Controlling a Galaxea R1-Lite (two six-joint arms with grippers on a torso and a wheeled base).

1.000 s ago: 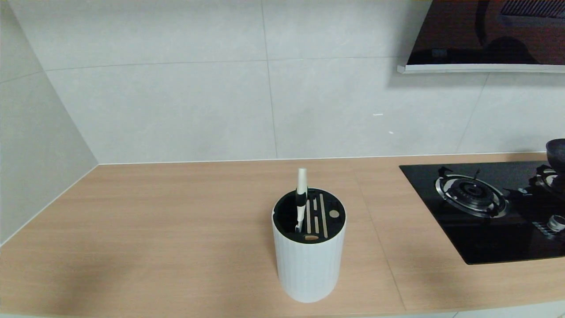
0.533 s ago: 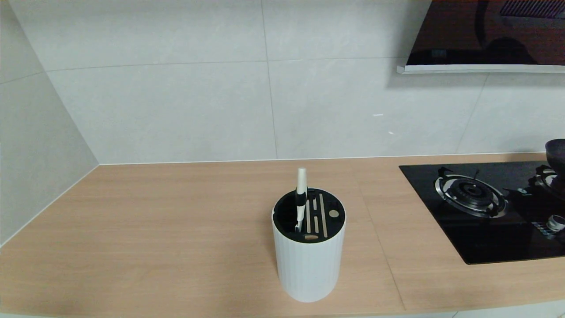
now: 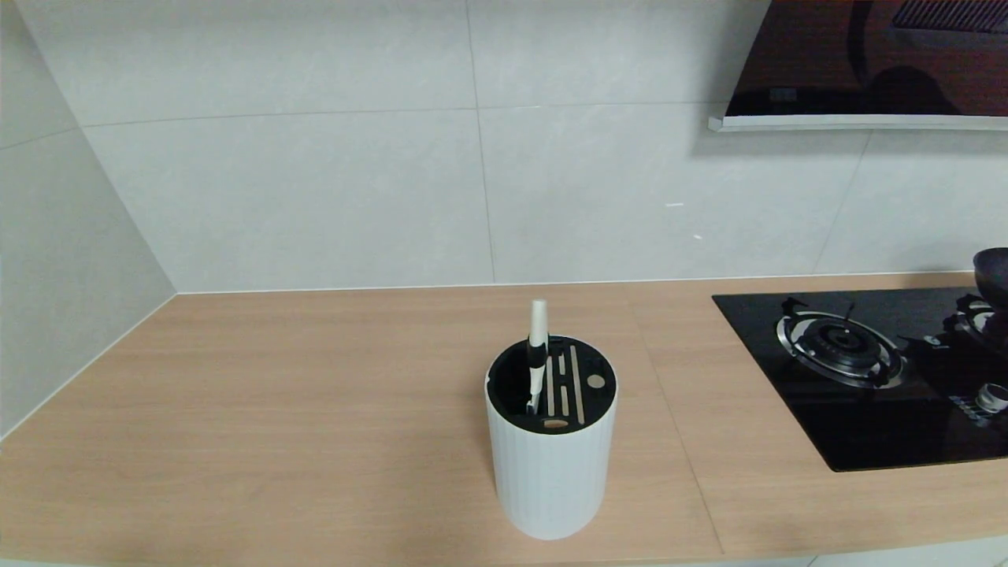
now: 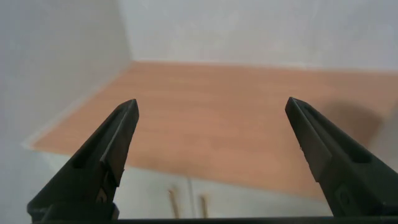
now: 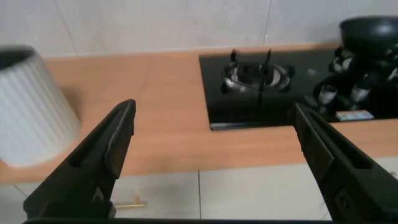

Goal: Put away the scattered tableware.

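Off worktop's (image 3: 315,378) front edge: left tool (image 4: 211,106) hangs level, fingers spread wide, above wall-corner end. Right tool (image 5: 212,107) level too, spread wide, out past front edge, between holder (image 3: 551,472) and hob (image 3: 858,394).

Broad stretch of worktop runs from holder's 9 o'clock to side wall. Hob at holder's 3 o'clock, well apart.

One white ribbed holder, upright, near front edge. One cream-handled utensil (image 3: 538,327) stands in its open compartment, beside slots. One dark pot (image 3: 994,272) at hob's right end.

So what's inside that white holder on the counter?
One utensil with a cream handle stands in the open compartment of the white holder, beside narrow slots with nothing sticking out. Its working end is hidden down inside.
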